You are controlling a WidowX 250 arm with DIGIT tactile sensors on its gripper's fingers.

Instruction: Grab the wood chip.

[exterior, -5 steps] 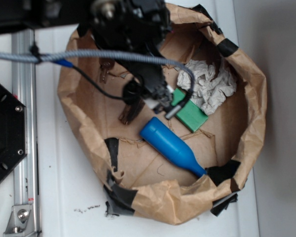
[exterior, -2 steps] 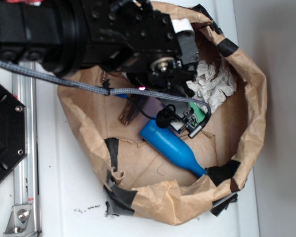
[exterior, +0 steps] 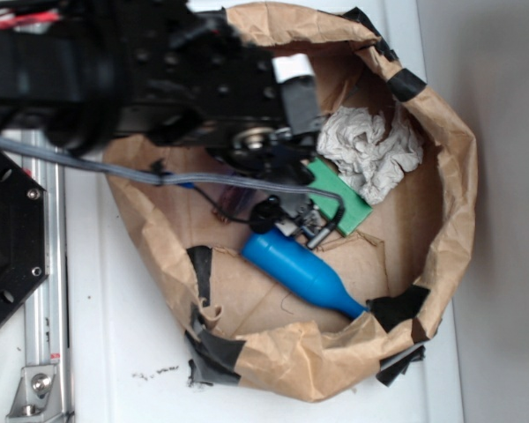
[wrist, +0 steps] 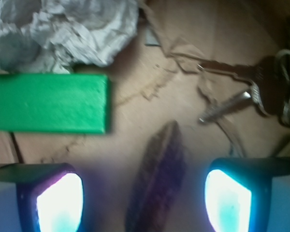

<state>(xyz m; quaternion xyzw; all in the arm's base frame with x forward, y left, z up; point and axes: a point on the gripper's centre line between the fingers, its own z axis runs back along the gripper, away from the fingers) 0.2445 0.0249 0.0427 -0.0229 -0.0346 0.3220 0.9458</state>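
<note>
The pincer stands open, its two glowing pads on either side of the dark brown, streaky sliver of wood chip, which lies flat on the brown paper liner between them. The chip sits tilted, so the pads may close on a pointed end and flick it aside; the bunch of brownish metal keys lies near, the green rectangular block on the other side

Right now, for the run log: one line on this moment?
gripper: open | wood chip: between fingers, ungrasped | green block: beside
</note>
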